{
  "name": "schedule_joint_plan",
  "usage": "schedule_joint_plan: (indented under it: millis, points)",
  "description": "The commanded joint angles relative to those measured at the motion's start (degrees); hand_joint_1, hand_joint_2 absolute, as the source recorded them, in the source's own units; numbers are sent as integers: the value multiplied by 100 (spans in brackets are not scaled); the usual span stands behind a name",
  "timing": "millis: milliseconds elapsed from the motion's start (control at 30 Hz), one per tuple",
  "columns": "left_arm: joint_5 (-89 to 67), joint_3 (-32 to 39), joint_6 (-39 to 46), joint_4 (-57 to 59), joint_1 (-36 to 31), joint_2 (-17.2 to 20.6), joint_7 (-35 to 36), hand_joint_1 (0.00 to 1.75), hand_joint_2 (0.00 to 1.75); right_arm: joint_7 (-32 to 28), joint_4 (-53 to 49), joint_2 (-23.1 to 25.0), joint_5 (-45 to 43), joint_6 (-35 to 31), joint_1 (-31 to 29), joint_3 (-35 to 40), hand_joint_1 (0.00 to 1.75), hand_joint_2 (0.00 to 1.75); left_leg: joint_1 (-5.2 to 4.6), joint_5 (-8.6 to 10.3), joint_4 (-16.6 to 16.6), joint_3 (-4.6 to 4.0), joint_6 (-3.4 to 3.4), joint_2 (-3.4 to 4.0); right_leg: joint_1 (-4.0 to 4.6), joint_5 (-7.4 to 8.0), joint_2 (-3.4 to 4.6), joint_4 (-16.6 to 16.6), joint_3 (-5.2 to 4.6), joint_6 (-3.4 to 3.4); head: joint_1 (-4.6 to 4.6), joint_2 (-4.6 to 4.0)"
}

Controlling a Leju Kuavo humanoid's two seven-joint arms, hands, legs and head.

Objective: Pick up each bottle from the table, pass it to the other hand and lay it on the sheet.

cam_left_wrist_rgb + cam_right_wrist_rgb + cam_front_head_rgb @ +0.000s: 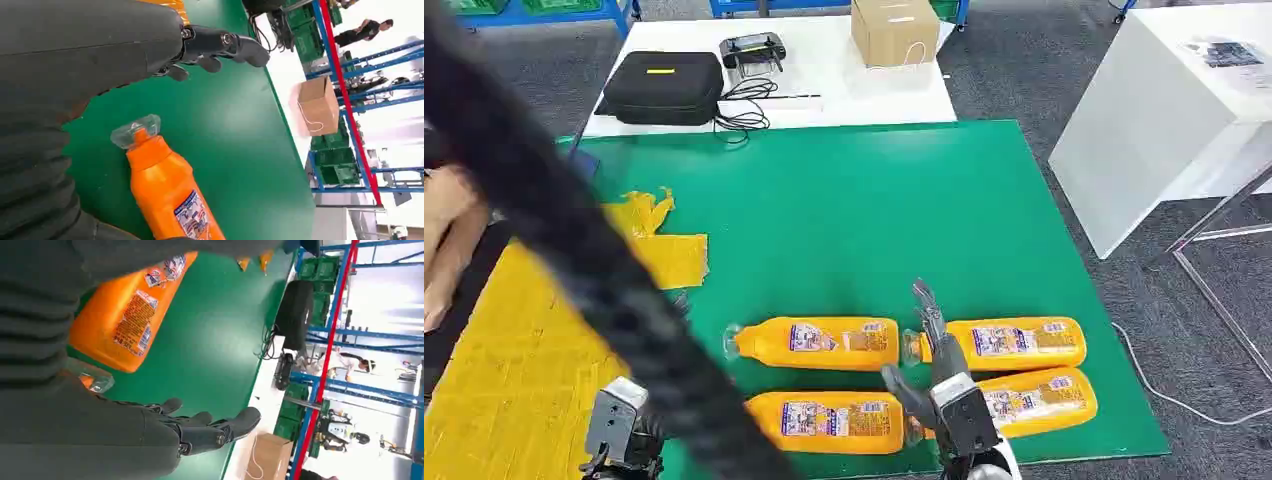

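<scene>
Hovering right hand (pixel 939 375), fingers spread and empty, over four orange bottles (pixel 819 343) lying on green mat (pixel 864 220). Left hand (pixel 220 45) empty too. Yellow sheet (pixel 514 350) lies left; grab mid-body, not cap.

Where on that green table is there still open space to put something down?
The green mat is bare from the four orange bottles up to its far edge, beside the black case. The yellow sheet at left is bare too. The near edge is crowded with bottles and the right hand.
</scene>
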Motion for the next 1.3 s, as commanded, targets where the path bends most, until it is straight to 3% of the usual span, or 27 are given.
schedule_joint_plan:
  millis: [33,100,133,533,567,600,633,667,700,767,1167,1300]
  points:
    - [-175,104,714,69,-113,-164,-705,0,175,-725,65,109,-332,42,-222,112,0,0,6,-13,-5,35,1,7,7,-8,1,-13,39,-4,0,0]
    - [-175,104,714,69,-113,-164,-705,0,175,-725,65,109,-332,42,-222,112,0,0,2,-5,-5,19,1,4,3,-3,0,-9,20,-2,0,0]
    - [-191,7,855,109,-128,-190,-1068,0,175,-1443,207,204,-300,23,-282,134,0,0,6,-12,-5,35,1,7,8,-8,1,-13,38,-4,0,0]
    - [-236,-111,965,18,-182,-222,-944,0,175,-1394,292,340,-179,-73,-450,250,0,0,7,-14,-4,37,1,7,9,-9,0,-13,41,-4,0,0]
    - [-236,-111,965,18,-182,-222,-944,0,175,-1394,292,340,-179,-73,-450,250,0,175,3,-10,-5,31,1,7,5,-7,1,-11,33,-3,0,0]
    - [-236,-111,965,18,-182,-222,-944,0,175,-1394,292,340,-179,-73,-450,250,0,175,3,-6,-5,23,1,5,4,-4,0,-10,25,-3,0,0]
    - [-236,-111,965,18,-182,-222,-944,14,175,-1394,292,340,-179,-73,-450,250,2,175,6,-12,-4,35,1,7,8,-8,1,-13,39,-4,0,0]
    - [-253,-162,1005,-37,-200,-225,-863,134,175,-1332,314,384,-127,-124,-514,313,105,175,3,-9,-6,30,1,6,4,-6,0,-11,32,-3,0,0]
    - [-253,-162,1005,-37,-200,-225,-863,175,175,-1332,314,384,-127,-124,-514,313,152,175,2,-7,-5,23,1,5,4,-4,0,-9,25,-3,0,0]
    - [-253,-162,1005,-37,-200,-225,-863,175,175,-1332,314,384,-127,-124,-514,313,162,175,3,-9,-5,29,1,5,5,-6,0,-10,31,-3,0,0]
    - [-245,-272,1077,-128,-234,-200,-713,175,175,-1245,337,428,-8,-279,-612,415,173,175,10,-20,-3,51,1,10,12,-12,1,-16,56,-6,0,0]
    - [-207,-372,1140,-183,-259,-153,-613,175,175,-1166,346,431,27,-393,-684,509,175,175,4,-7,5,11,-1,17,5,-1,12,1,9,-4,0,0]
